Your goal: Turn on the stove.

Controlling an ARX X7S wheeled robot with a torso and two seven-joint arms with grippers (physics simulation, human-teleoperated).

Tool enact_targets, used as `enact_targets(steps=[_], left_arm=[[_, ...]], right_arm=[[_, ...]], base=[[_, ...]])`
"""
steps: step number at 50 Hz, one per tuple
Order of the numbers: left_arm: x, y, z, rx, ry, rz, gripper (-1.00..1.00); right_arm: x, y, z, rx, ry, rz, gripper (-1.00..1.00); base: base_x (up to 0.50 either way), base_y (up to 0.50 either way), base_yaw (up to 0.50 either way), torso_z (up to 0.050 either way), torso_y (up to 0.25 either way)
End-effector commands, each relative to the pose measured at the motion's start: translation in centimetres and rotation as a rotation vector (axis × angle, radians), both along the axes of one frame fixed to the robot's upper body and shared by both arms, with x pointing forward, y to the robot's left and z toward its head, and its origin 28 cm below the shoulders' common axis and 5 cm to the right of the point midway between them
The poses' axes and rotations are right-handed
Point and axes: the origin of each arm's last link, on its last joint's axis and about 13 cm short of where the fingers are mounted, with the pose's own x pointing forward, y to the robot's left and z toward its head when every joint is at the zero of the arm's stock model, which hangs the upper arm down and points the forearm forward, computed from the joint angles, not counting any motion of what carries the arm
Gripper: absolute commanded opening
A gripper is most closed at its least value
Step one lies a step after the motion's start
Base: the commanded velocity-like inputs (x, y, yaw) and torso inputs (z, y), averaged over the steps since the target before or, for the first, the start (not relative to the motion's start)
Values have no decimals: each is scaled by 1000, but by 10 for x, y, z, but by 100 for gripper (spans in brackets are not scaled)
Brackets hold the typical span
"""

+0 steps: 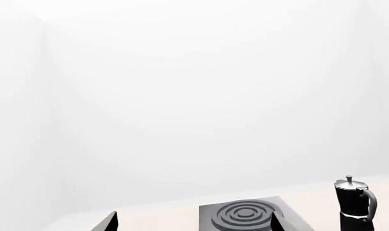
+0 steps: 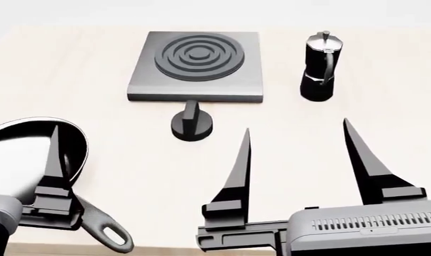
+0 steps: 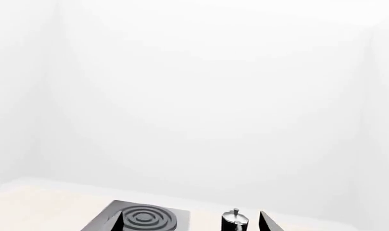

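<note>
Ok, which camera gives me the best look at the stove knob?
The head view: the knob sits unobstructed in front of the stove, its upright ridge plain. Both wrist views catch only the burner and the moka pot at their lower edge; the knob is out of frame.

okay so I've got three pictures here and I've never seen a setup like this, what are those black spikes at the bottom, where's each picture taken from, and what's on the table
It's a simulated two-armed robot. The spikes are its gripper fingers. The big picture looks down from its head: the right gripper is open and holds nothing; of the left gripper only one finger shows. The mostly white pictures come from cameras near each gripper. On the table lie a stove with its knob in front, a moka pot and a frying pan.
</note>
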Motion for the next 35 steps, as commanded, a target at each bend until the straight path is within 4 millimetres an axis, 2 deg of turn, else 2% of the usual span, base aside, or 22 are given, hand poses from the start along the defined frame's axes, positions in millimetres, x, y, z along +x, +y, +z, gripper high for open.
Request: enact_targets(steps=[1,35], left_arm=[[0,0,0,0,1,2,100],[1,0,-1,0,3,4,100]], right_arm=[[0,1,0,-2,2,2,100],[1,2,-1,-4,2,9,100]], base=[[0,164,0,0,0],[0,162,0,0,0]])
